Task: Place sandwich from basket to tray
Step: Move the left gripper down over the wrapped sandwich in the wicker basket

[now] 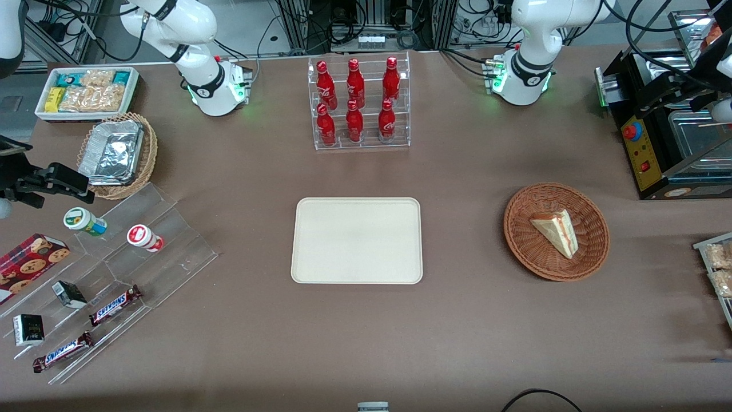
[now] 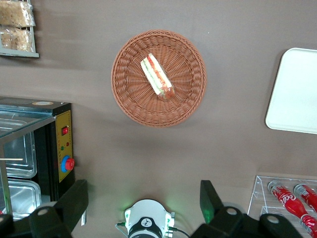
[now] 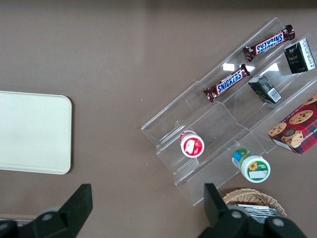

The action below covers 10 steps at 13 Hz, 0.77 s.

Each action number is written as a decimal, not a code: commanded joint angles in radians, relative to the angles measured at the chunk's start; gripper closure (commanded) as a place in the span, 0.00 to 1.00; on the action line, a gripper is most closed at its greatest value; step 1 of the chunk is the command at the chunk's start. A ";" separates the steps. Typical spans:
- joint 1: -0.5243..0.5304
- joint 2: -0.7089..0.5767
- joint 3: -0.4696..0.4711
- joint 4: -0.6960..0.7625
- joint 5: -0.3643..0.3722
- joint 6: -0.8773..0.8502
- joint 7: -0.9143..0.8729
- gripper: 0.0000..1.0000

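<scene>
The sandwich (image 1: 555,232) (image 2: 157,76), a pale bread wedge with red and green filling along its cut edge, lies in the round reddish-brown wicker basket (image 1: 589,254) (image 2: 128,99) toward the working arm's end of the table. The cream rectangular tray (image 1: 357,240) (image 2: 297,94) lies bare at the table's middle, well apart from the basket. My gripper (image 2: 143,203) hangs high over the table, near its own arm's base and farther from the front camera than the basket. It is open, its black fingers (image 2: 74,201) spread wide with nothing between them.
A black machine with a red button (image 1: 657,149) (image 2: 54,144) stands beside the basket. A clear rack of red bottles (image 1: 360,103) (image 2: 292,198) stands farther from the front camera than the tray. Snack packets (image 1: 717,266) lie at the table's edge. A stepped acrylic stand (image 1: 114,257) holds snacks toward the parked arm's end.
</scene>
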 commanded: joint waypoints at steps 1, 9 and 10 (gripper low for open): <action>0.003 -0.012 0.003 0.011 -0.010 0.001 0.024 0.00; 0.029 0.158 0.005 -0.003 0.010 0.136 -0.138 0.00; 0.029 0.186 0.005 -0.003 0.012 0.155 -0.184 0.00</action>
